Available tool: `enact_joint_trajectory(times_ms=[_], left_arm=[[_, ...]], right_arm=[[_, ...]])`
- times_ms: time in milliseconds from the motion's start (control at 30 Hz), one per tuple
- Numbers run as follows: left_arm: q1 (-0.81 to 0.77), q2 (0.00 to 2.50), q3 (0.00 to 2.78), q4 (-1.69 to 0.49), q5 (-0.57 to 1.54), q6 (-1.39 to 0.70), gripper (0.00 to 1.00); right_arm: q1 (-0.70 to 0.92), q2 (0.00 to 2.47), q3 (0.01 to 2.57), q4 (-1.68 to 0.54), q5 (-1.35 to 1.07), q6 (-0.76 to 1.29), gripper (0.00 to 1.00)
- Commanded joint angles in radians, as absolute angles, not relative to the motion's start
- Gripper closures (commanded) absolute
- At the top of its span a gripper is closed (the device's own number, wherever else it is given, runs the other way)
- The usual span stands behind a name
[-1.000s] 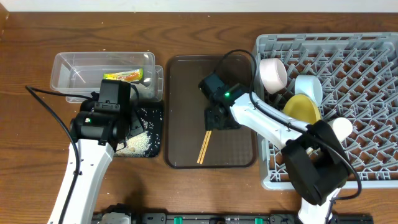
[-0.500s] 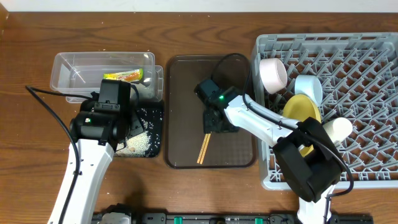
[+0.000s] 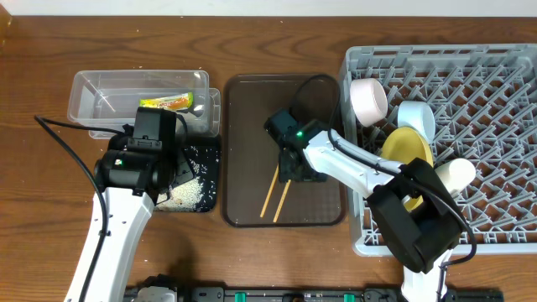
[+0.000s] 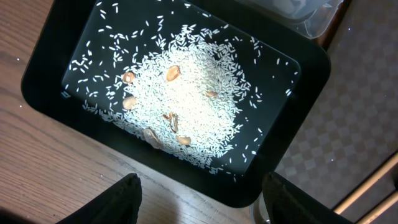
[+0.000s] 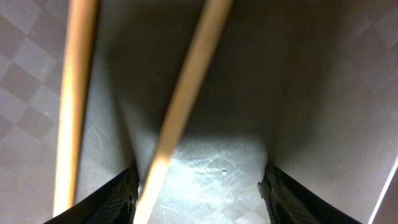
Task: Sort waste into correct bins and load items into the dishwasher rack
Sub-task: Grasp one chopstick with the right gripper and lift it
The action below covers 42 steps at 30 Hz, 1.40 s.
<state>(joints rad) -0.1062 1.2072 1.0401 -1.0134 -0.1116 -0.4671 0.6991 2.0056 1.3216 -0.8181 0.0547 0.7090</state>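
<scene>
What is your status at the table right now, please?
Left gripper open, above rice in black tray. Right gripper open, low over two chopsticks lying loose on brown tray. No obstruction seen.

White shells, bulky black joints on the left arm (image 3: 109, 226) and right arm (image 3: 357, 168). Green light (image 3: 296, 132) glows at the right wrist; thin black cables (image 3: 59, 128) trail; jaws matte black.

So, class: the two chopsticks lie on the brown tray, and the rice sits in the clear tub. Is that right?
Not quite. The chopsticks do lie on the brown tray, but the rice sits in the black tray, not the clear tub. The left wrist view shows it.
</scene>
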Motion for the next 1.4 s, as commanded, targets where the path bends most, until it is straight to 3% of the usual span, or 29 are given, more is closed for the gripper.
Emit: enact_joint_trajectory(times_ms=[0, 467, 800, 1200, 1367], left_arm=[[-0.101, 1.21, 1.036, -1.016, -0.124, -0.454, 0.35], [-0.101, 1.21, 1.036, -1.016, -0.124, -0.454, 0.35], [-0.101, 1.21, 1.036, -1.017, -0.124, -0.454, 0.34], [-0.101, 1.21, 1.036, -1.017, -0.124, -0.454, 0.35], [-0.101, 1.21, 1.036, -1.017, -0.124, -0.454, 0.35]], right_arm=[[0.714, 2.016, 1.306, -0.827, 0.091, 0.733, 0.37], [0.714, 2.016, 1.306, -0.834, 0.089, 0.74, 0.43], [0.714, 2.016, 1.306, -0.834, 0.071, 0.74, 0.56], [0.715, 2.016, 1.304, -0.844, 0.071, 0.74, 0.95], [0.715, 2.016, 1.304, -0.842, 0.07, 0.74, 0.99]])
